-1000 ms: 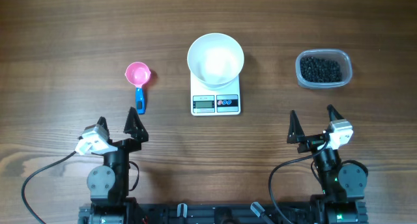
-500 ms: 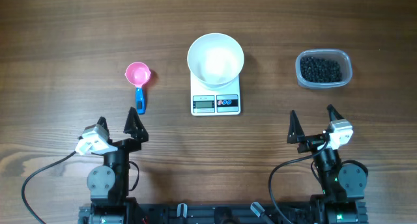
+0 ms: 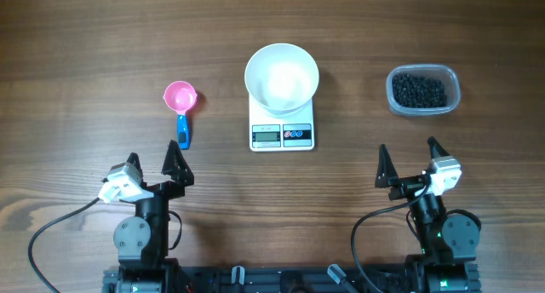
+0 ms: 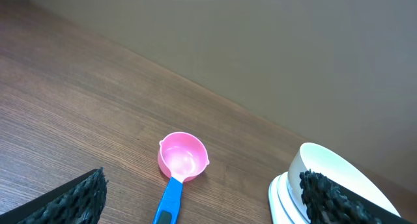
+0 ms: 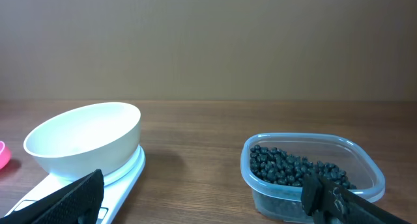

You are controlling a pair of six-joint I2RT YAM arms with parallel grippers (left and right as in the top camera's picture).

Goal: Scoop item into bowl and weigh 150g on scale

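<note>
The glossy round white bowl (image 3: 282,76) sat on the white rectangular scale (image 3: 282,136), upper centre. Tiny black beads (image 3: 418,90) lay in the clear plastic tub (image 3: 423,69), upper right. The left gripper (image 3: 153,161) and right gripper (image 3: 408,152), lower frame, stood wide, empty.

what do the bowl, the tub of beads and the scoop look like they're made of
The bowl looks like glazed ceramic, possibly melamine: opaque white with a soft gloss. The tub seems thin clear plastic: the beads show through its wall. The scoop looks like moulded plastic, pink cup and blue handle, slight sheen.
</note>
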